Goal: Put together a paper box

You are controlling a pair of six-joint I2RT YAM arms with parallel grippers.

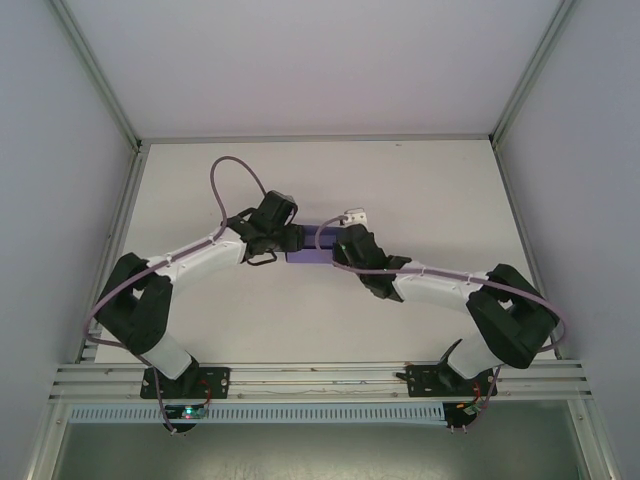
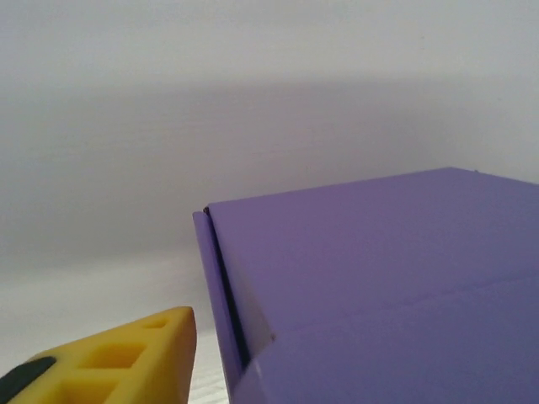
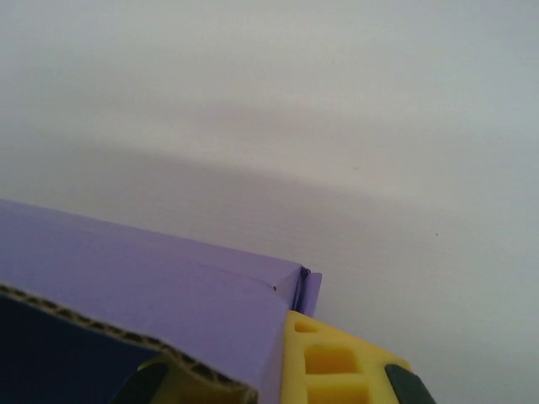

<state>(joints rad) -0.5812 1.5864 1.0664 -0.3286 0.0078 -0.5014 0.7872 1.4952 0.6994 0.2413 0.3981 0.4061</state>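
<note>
The paper box, a lavender-purple folded card box, lies mid-table between my two grippers. My left gripper stands at its left end. In the left wrist view one yellow finger is off the box, with a strip of table showing between them, and the other finger is hidden. My right gripper is at the box's right end. In the right wrist view a purple wall with a corrugated edge is pinched between a yellow finger and the other one beneath it.
The white table is ringed by aluminium frame rails at the near edge and by pale enclosure walls at the sides. A purple cable loops over the left arm.
</note>
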